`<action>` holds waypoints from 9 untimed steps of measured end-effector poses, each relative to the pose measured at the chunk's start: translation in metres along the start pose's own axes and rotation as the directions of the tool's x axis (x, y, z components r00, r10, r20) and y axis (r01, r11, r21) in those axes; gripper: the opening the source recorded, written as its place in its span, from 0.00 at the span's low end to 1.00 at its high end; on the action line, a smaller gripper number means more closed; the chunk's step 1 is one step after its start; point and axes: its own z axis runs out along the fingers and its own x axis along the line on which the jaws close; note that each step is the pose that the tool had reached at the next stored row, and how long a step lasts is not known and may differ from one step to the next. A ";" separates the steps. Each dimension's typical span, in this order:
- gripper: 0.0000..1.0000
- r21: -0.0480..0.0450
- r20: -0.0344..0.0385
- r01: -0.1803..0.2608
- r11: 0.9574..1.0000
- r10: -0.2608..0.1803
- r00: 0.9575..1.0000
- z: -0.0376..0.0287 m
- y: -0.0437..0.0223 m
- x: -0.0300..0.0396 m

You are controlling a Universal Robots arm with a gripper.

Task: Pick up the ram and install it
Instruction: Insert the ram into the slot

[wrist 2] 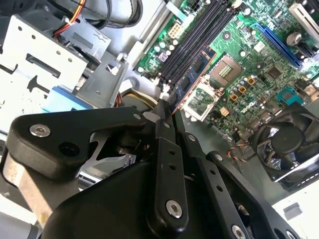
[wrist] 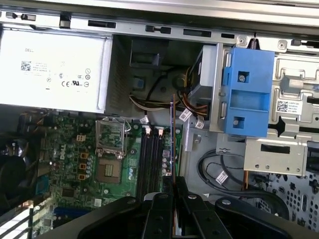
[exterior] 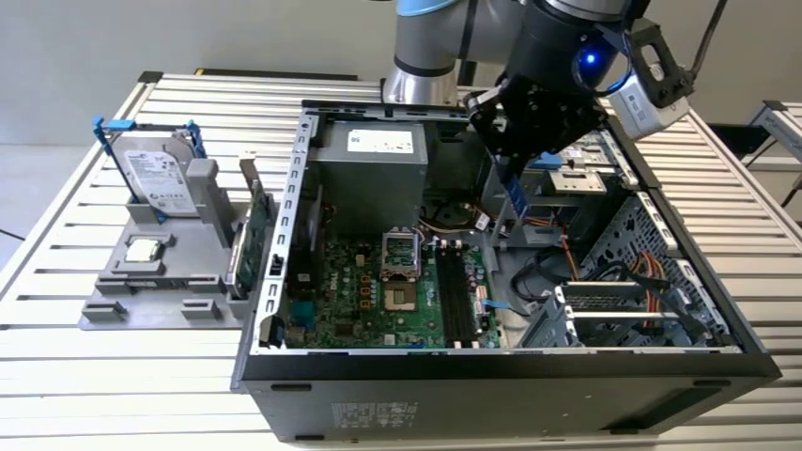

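**Mia:** What is the gripper (exterior: 512,178) doing?

**Sam:** It is clenched on the ram (exterior: 514,199). The thin blue stick hangs down from the black fingers (wrist 2: 164,130), held by its long top edge.

**Mia:** Why by the top edge?

**Sam:** I think so the long bottom edge stays free. That edge has to go into a slot.

**Mia:** Where is the ram now?

**Sam:** Up in the air, inside the open computer case (exterior: 501,362). It is above the green motherboard (exterior: 376,291), not touching it. In the first wrist view the ram (wrist: 172,137) looks like a thin line, because the camera sees it edge on.

**Mia:** And the slots?

**Sam:** The long black memory slots (wrist: 149,159) lie on the motherboard, just beside the square processor socket (wrist: 109,172). In the second wrist view the ram (wrist 2: 192,74) runs the same way as the slots (wrist 2: 197,37). I guess it is turned like that so it can fit.

**Mia:** Is it in yet?

**Sam:** No, not yet.
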 end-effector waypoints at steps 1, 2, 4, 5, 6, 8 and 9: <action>0.00 0.000 0.000 0.000 1.000 0.000 1.000 0.0009 -0.0001 0.0000; 0.00 0.000 0.000 0.000 1.000 0.000 1.000 0.0017 -0.0003 0.0000; 0.00 0.000 0.000 -0.002 1.000 0.002 1.000 0.0033 -0.0005 0.0000; 0.00 0.000 0.000 -0.003 1.000 0.003 1.000 0.0041 -0.0007 0.0000; 0.00 0.001 0.000 -0.005 1.000 0.005 1.000 0.0049 -0.0008 0.0000; 0.00 0.001 0.000 -0.008 1.000 0.008 1.000 0.0063 -0.0009 -0.0001; 0.00 0.001 0.000 -0.008 1.000 0.008 1.000 0.0069 -0.0009 -0.0001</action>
